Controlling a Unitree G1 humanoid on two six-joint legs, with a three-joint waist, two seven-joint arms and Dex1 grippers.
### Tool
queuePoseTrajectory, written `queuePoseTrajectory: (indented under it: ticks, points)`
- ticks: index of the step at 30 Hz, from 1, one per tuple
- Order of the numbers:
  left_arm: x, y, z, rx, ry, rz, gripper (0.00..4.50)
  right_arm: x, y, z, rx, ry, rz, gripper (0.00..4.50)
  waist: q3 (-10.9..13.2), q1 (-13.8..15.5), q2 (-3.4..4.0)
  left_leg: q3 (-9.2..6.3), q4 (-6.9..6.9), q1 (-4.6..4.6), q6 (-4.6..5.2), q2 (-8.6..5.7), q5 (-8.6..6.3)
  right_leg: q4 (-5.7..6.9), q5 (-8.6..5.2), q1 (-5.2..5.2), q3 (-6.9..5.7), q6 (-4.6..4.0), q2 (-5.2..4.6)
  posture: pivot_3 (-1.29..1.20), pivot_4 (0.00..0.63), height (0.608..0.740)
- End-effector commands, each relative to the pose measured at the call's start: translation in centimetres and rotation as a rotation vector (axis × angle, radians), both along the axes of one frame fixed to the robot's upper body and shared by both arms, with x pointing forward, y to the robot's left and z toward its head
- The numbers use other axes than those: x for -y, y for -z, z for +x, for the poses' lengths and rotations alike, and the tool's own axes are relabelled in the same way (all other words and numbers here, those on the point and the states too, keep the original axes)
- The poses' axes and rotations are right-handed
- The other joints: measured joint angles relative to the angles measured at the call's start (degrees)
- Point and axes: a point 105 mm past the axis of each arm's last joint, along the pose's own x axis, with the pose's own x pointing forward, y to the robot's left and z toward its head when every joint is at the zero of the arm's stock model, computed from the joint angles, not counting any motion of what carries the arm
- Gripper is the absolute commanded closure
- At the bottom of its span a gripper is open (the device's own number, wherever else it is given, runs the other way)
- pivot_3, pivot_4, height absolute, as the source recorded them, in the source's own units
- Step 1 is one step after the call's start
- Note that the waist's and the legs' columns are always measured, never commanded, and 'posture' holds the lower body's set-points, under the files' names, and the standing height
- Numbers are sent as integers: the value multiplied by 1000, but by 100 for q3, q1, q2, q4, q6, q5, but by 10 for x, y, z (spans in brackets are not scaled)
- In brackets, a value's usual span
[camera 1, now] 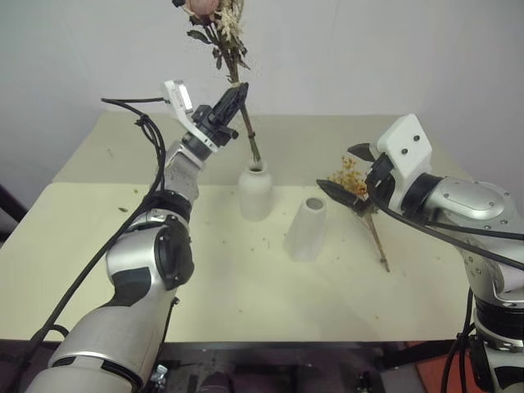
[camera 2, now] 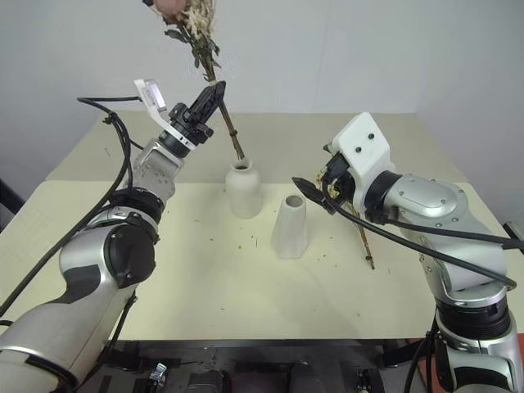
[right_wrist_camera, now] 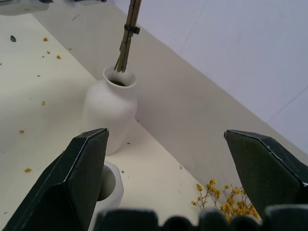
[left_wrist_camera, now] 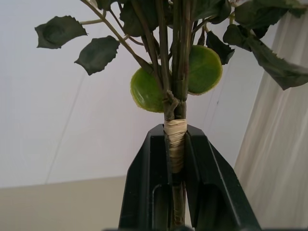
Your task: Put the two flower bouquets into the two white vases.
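Left pincer (camera 1: 232, 105) raised over the cream bench (camera 1: 98, 246), clamped tight on the stems of the rose bunch (camera 1: 214, 20), stem ends dipped into the mouth of the bottle vase (camera 1: 255, 190). Just beside it, cone vase (camera 1: 306, 229), empty. Right pincer (camera 1: 350, 170) spread wide, gripping nothing, hovering in front of the yellow bunch (camera 1: 352, 182), lying flat on the bench right of the cone vase. Crumbs of petal scattered about.

Left wrist view: black fingers (left_wrist_camera: 144, 192) pinching the taped stems, green leaves above.

Right wrist view: wide-apart fingers (right_wrist_camera: 82, 168) framing bottle vase, stems in its mouth, yellow blossoms near one fingertip.
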Motion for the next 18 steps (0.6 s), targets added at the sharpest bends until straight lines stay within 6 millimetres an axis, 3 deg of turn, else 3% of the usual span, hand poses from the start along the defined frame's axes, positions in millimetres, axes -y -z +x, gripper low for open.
queuePoseTrajectory:
  ticks: [1,9,18]
  points:
    - [3,-4,-2,33,-3,19,4375,0,-16,-9,75,1,5,0,0,1,0,0,0,0,0,0,0,0,0,0,0,0,0,0,150,740]
    - [14,8,0,42,-34,127,4375,2,-14,-10,71,19,12,0,0,11,0,0,0,4,0,0,0,2,0,2,0,0,0,0,150,740]
    - [-10,-7,8,-42,-83,-120,4375,3,-11,-9,67,25,17,0,0,-1,0,0,0,4,0,1,0,3,-1,1,0,2,0,0,150,740]
